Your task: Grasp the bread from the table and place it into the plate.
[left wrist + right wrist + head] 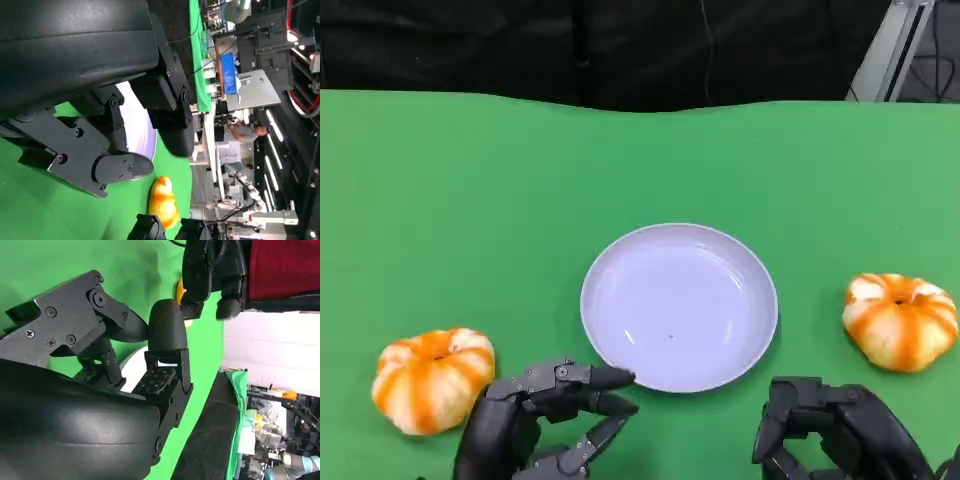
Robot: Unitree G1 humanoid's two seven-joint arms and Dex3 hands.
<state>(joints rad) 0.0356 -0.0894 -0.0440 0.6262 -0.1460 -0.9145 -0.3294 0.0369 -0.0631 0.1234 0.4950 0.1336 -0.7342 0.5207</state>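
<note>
Nearest you, both hands hold nothing, the left hand [542, 425] with fingers apart just beside the left bread [432, 378] lying to its outer side, the right hand [830, 430] loosely curled, its bread [901, 320] farther off beyond it, the empty plate [610, 270] between, so your left looks closer.

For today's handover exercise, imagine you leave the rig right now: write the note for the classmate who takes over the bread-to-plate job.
Left hand: holds nothing, fingers apart, near edge of the table, between the left bread and the plate.
Right hand: holds nothing, fingers curled in, near edge, right of the plate.
Right bread lies on the green cloth, right of the plate.
Done: nothing; the plate has no bread in it.
Left: grasp a bread, place it into the plate.
</note>
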